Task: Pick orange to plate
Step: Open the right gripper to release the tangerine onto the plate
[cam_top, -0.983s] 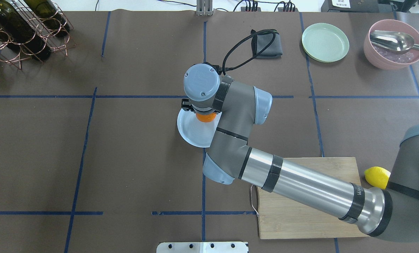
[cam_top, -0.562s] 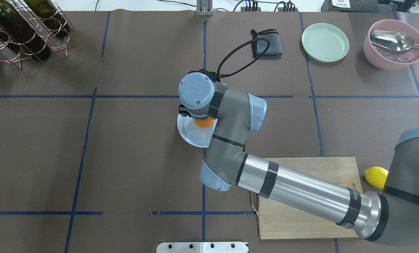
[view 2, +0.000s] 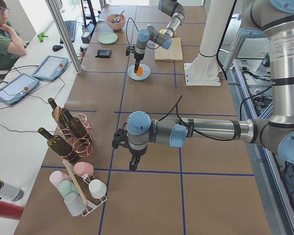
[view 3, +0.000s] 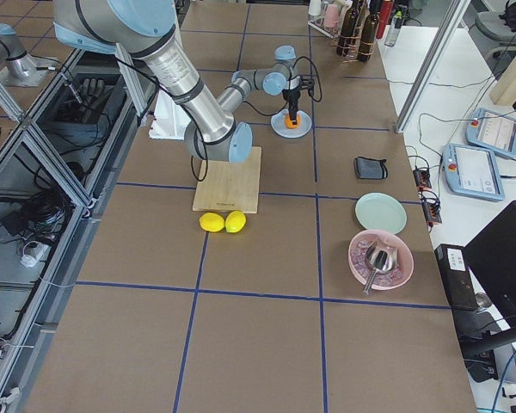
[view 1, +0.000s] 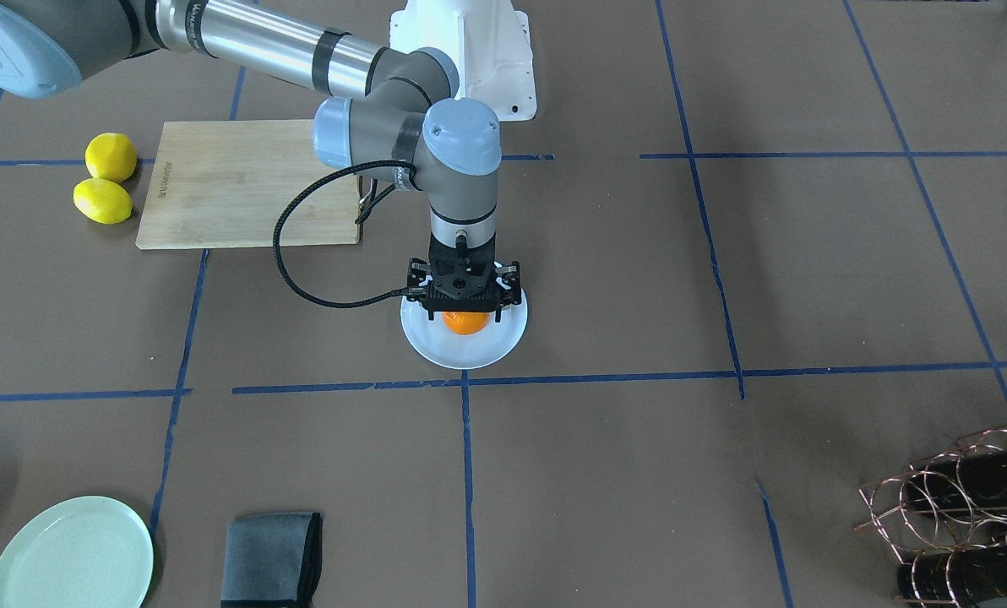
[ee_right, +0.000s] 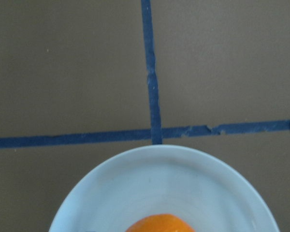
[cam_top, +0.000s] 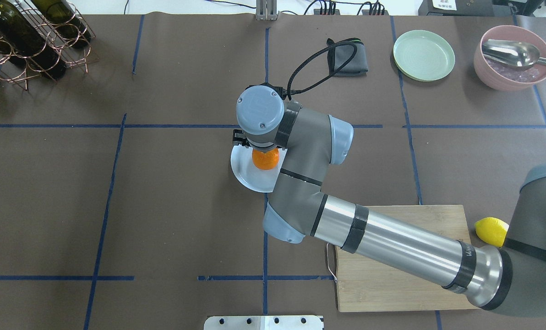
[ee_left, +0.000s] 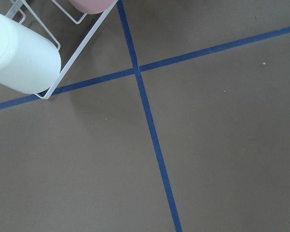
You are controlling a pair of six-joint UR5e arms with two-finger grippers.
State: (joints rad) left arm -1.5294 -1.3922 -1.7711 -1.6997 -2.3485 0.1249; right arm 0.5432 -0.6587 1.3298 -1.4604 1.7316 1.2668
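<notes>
Step in hand looks like the release: the right gripper [view 1: 464,316] should lift straight up with its fingers [view 1: 426,314] wide, so nothing nudges the orange [view 1: 465,323] off the plate [view 1: 461,355]. The fingers read as spread, not clamping. The orange sits between them, apart from both, on the plate's middle at the centre of the front-facing frame. Farther off, lower middle of the left-side view, the left gripper [view 2: 120,139]: can't tell its state.

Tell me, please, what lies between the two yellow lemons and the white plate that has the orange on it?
The wooden cutting board lies there, close beside the lemons and apart from the plate. The exterior front-facing view shows this best.
</notes>
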